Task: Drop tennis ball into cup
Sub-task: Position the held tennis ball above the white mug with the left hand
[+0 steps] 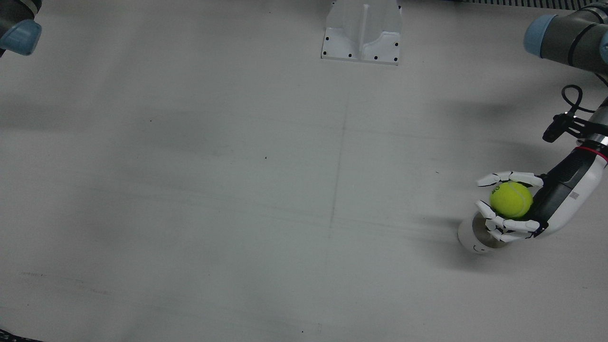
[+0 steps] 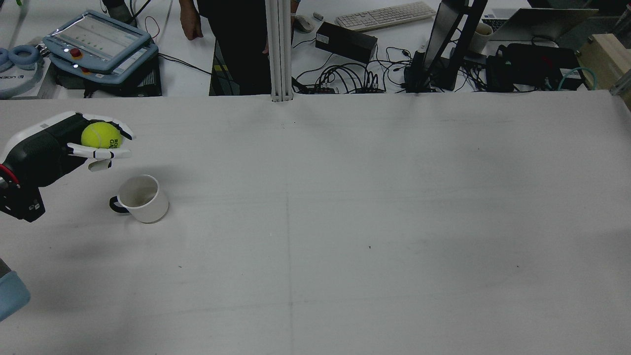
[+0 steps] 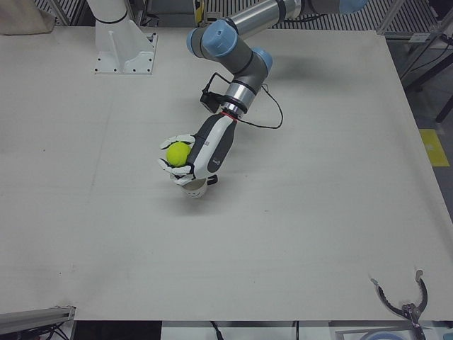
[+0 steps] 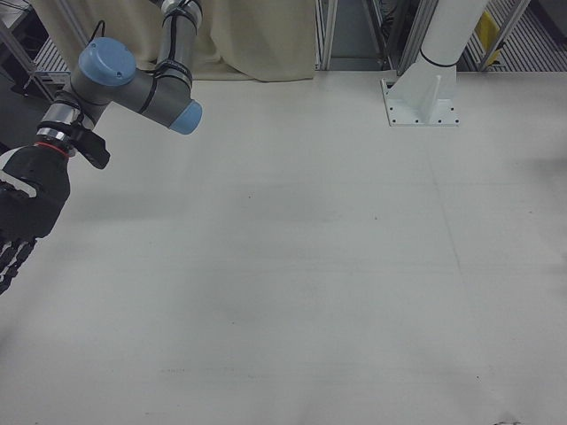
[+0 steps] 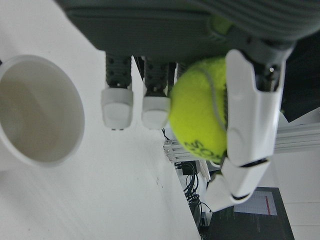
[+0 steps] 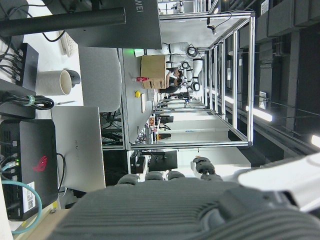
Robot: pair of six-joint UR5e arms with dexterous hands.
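My left hand (image 2: 49,148) is shut on the yellow-green tennis ball (image 2: 101,135) and holds it in the air, palm sideways. The white cup (image 2: 140,197) with a dark handle stands upright on the table, just below and nearer than the ball. In the front view the ball (image 1: 511,199) sits in the hand (image 1: 551,204) beside the cup's rim (image 1: 472,237). The left hand view shows the ball (image 5: 200,110) between the fingers and the empty cup (image 5: 35,110) off to one side. My right hand (image 4: 27,208) hangs at the table's right side, fingers extended, empty.
A white arm pedestal (image 1: 362,33) is bolted at the middle of the table's robot edge. Behind the far edge are a teach pendant (image 2: 96,42), cables and a keyboard (image 2: 382,15). The table (image 1: 237,190) is a plain white surface.
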